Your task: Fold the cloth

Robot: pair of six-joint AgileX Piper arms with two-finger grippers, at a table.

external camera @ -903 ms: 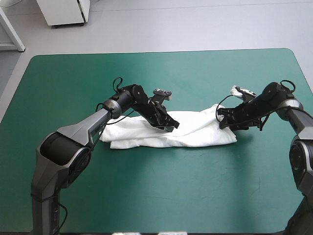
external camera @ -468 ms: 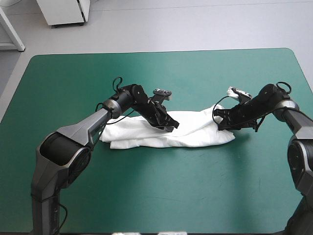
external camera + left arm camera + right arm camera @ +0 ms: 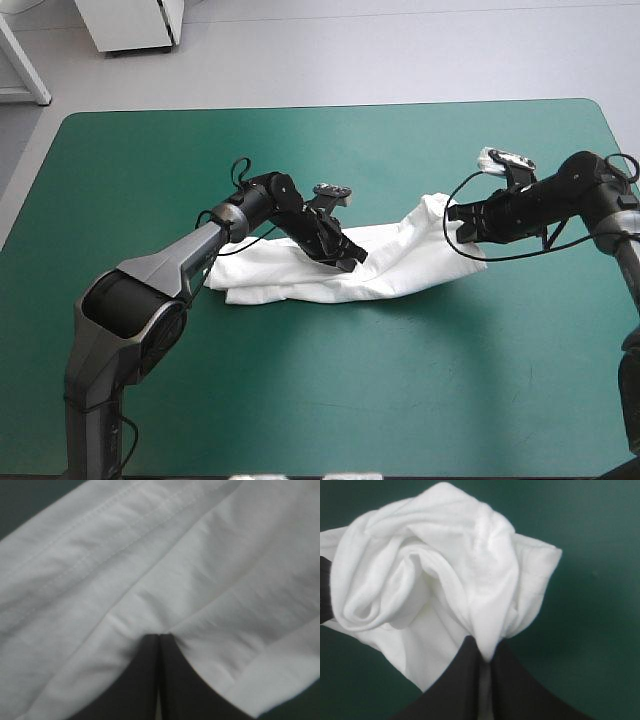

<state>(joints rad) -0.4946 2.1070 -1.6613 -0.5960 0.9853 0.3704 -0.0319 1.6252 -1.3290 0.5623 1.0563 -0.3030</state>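
your t-shirt (image 3: pixel 290 275) lies as a long folded white band across the middle of the teal-green desk (image 3: pixel 300 400). the half of the band toward the left arm rests flat on the cover. the other half slopes up off the cover to its end.

the left pincer (image 3: pixel 350 255) sits on the t-shirt at about the middle of the band, near its far edge. its black fingers (image 3: pixel 145 680) are pressed together into one point with the tips at the cloth. creases run into that point and a pale sliver shows between the fingers, so read it as pinched on the t-shirt. white cloth with stitched hems fills the space ahead of it.

the right pincer (image 3: pixel 462 222) is at the raised end of the t-shirt, above the cover. its fingers (image 3: pixel 515 690) are clamped on a narrow fold, and the rest of that end hangs ahead of them in a loose, rumpled bunch.

the left arm reaches low across the flat end of the t-shirt, its wrist tipped down onto the band. the right arm comes in toward the raised end with its forearm nearly level, held off the cover.
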